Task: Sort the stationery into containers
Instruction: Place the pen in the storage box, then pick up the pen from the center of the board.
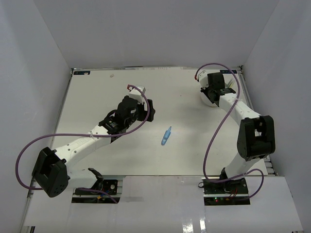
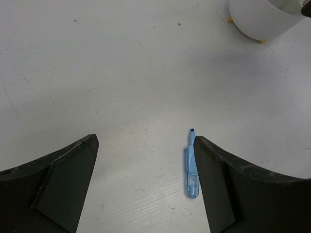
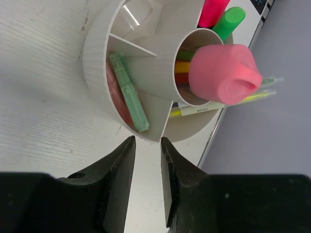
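A translucent blue pen (image 1: 166, 136) lies on the table's middle. In the left wrist view the blue pen (image 2: 191, 167) rests just inside the right finger of my left gripper (image 2: 146, 141), which hangs open above the table. From above, the left gripper (image 1: 146, 110) sits up and left of the pen. The white divided tub (image 3: 97, 63) stands at the back right, tub (image 1: 204, 100). It holds a green pen (image 3: 129, 92), a big pink cap (image 3: 223, 75), and pink (image 3: 214, 9) and green (image 3: 232, 19) highlighter caps. My right gripper (image 3: 147, 141) hovers by the tub's rim, jaws narrowly apart and empty.
The tub (image 2: 262, 22) shows at the top right of the left wrist view. Yellow-green pens (image 3: 218, 104) lie in the tub's far compartment. The enclosure's right wall (image 3: 272, 160) stands close behind the tub. A purple cable (image 1: 216, 136) loops beside the right arm.
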Robot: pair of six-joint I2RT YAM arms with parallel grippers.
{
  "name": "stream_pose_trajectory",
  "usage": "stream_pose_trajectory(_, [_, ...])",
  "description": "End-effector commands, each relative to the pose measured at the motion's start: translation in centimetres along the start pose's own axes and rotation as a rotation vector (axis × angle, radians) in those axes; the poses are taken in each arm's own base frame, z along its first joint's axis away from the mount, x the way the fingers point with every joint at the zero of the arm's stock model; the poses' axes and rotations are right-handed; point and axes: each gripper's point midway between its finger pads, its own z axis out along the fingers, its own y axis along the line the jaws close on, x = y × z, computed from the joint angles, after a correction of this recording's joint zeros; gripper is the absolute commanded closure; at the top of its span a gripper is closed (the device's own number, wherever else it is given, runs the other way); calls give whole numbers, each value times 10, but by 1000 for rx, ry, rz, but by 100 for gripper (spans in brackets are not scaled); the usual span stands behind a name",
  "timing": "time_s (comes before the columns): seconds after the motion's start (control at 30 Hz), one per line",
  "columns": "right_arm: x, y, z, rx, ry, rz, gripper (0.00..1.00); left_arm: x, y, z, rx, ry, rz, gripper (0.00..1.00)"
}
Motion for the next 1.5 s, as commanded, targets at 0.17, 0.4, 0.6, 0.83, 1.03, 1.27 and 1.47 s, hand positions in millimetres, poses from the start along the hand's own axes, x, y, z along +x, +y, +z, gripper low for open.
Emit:
stream_pose_trajectory(0.17, [-62, -30, -117, -7, -405, 292, 48, -12, -19, -1, 85, 6, -22, 8])
stream_pose_trajectory(0.4, [-52, 7, -180, -148, -650, 429, 20, 19, -39, 3, 122, 145, -3, 6])
stream_pose_trajectory(0.6, [-30, 37, -199, -219, -752, 535, 2, 72, -56, -14, 135, 275, -43, 4])
stream_pose_trajectory(0.83, [-10, 57, -199, -253, -792, 678, 10, 132, -75, -11, 36, 353, 29, 3])
stream_pose_trajectory(1.03, [-2, 67, -206, -280, -826, 707, 10, 176, -78, 2, -70, 434, 90, 7])
stream_pose_trajectory(1.27, [2, 78, -209, -316, -848, 695, 10, 185, -77, 18, -153, 438, 132, 16])
stream_pose_trajectory(1.47, [4, 81, -210, -323, -856, 691, 10, 195, -81, 25, -150, 466, 134, 27])
